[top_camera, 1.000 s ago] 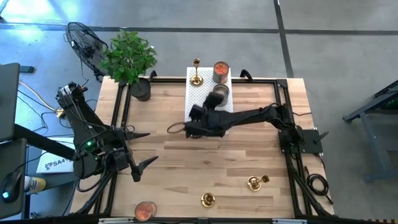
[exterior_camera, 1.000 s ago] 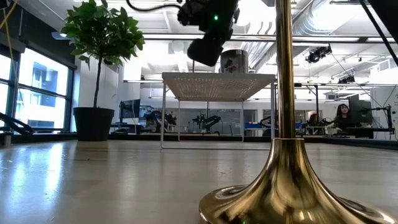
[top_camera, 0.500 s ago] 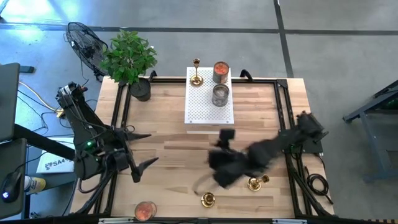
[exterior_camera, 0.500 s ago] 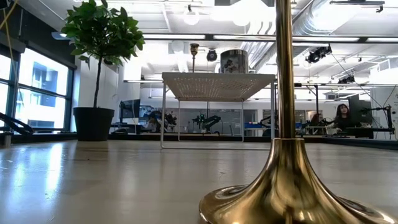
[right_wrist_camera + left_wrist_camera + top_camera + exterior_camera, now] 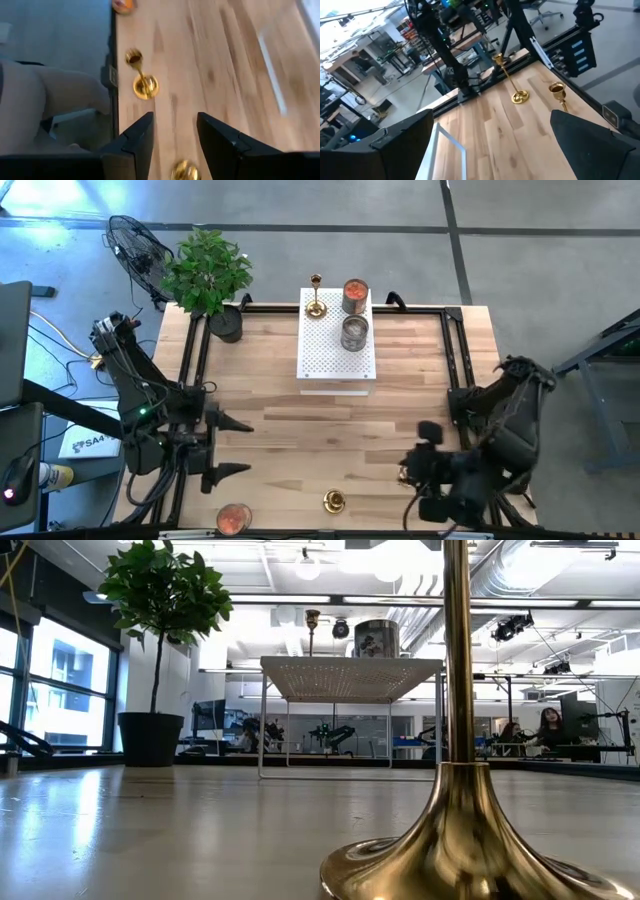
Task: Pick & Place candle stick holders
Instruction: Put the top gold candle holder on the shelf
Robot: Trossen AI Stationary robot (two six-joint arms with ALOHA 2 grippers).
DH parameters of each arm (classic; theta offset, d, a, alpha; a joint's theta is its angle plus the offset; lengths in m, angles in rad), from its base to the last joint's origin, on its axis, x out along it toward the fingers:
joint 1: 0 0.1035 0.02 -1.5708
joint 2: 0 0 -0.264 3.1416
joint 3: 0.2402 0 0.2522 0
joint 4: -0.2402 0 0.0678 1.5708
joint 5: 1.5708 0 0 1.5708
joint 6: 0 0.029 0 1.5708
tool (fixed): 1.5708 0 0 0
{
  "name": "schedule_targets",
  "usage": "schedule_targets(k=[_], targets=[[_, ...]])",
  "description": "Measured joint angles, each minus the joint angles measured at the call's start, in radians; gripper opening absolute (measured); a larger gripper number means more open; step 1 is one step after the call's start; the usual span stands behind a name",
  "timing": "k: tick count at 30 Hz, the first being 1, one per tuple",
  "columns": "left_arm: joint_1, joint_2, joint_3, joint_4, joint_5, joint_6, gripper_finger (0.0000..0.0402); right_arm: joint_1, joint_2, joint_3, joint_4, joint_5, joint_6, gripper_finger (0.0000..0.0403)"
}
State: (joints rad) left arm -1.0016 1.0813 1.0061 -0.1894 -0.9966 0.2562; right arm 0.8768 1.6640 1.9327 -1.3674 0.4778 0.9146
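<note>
So one candle stick holder (image 5: 316, 296) already sits on the white block (image 5: 337, 350); two more (image 5: 334, 501) wait on the tabletop (image 5: 280, 430). Right end effector (image 5: 172, 131) hovers empty, fingers apart, near them; left end effector (image 5: 236, 448) idles wide.

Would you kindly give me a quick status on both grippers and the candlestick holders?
Right gripper open, empty, above the front-right candlestick holder. Left gripper open, waiting at the left side. One holder on the white perforated block, another at the front edge. Nothing blocking.

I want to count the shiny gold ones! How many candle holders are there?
3. One candle holder stands on the white block's far corner, one stands at the table's near edge, one sits beside the right gripper.
</note>
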Motion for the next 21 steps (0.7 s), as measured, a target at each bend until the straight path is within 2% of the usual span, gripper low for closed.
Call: schedule_targets(k=[7,16,21], targets=[[0.0,0.0,0.0,0.007,-0.013,-0.005,0.0397,0.103,0.001,0.0,-0.197,-0.008,0.397,0.0145],[0.001,0.002,0.0,0.008,0.008,-0.026,0.0397,0.19,0.034,-0.017,-0.2,0.073,0.525,0.0145],[0.001,0.002,0.0,0.008,0.011,-0.03,0.0397,0.194,0.036,-0.14,-0.203,0.011,0.614,0.0145]])
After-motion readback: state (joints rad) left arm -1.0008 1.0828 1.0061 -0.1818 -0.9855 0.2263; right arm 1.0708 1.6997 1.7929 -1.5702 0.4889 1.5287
